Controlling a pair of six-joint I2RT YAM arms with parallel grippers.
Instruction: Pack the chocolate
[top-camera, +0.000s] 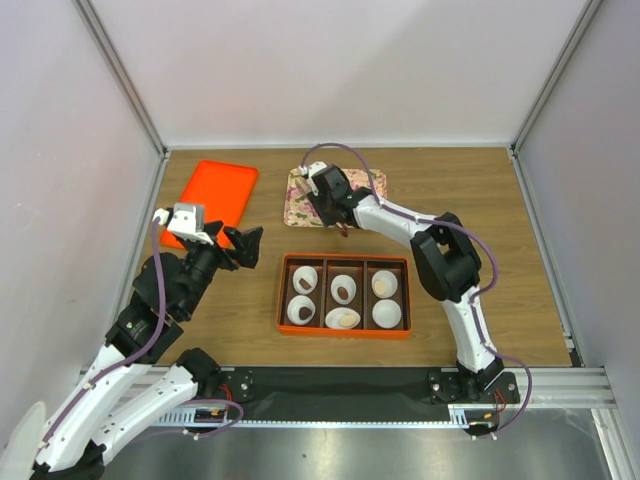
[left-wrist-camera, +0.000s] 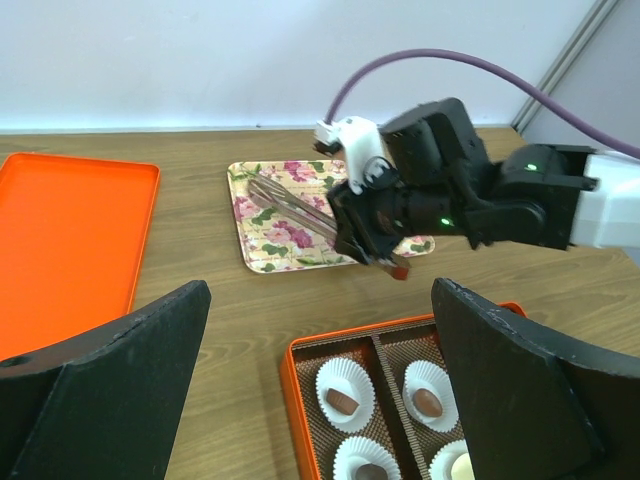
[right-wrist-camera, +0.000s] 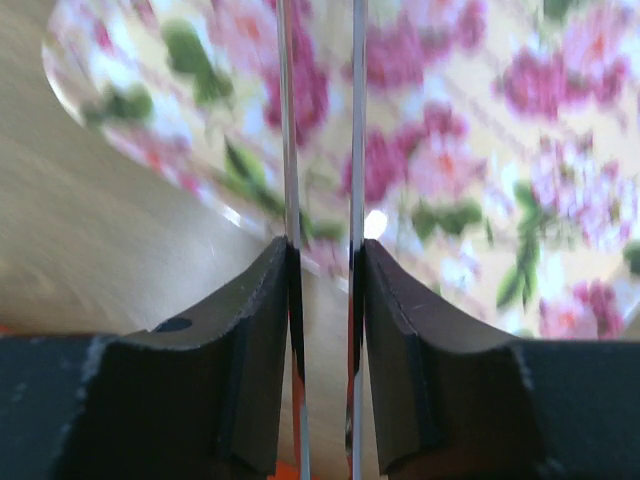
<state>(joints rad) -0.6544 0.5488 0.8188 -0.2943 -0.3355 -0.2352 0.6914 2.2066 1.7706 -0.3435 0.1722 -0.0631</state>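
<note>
Step in hand, in my judgement: carrying a chocolate with the tongs, after five cups are filled. The right gripper (right-wrist-camera: 325, 262) is over the floral tray (left-wrist-camera: 262, 240), and its jaws are nearly closed on a pair of metal tongs (left-wrist-camera: 295, 203). Both blades run up between the finger pads with a narrow gap between them, so the tongs are squeezed almost shut. In the left wrist view the blades lie low over the tray, angled away from the gripper. A small red-brown bit protrudes from the gripper's other side. I cannot tell whether it is the tongs' end or a piece of chocolate.

Location of the chocolate (left-wrist-camera: 343, 402): the pieces I can confirm sit in white paper cups (top-camera: 386, 314) inside the orange box (top-camera: 345, 259), near the middle of the table. At least one cup appears empty. I see no loose piece on the floral tray, though the right arm hides part of it.

The next move calls for lifting the tongs clear with the grip square, keeping the blades squeezed, and carrying the held piece to an empty cup.

Pose: the right arm reaches far forward, wrist pitched down. The left gripper (top-camera: 250, 248) has its jaws wide apart and holds nothing. It hovers between the plain orange tray (top-camera: 210, 195) and the box.
</note>
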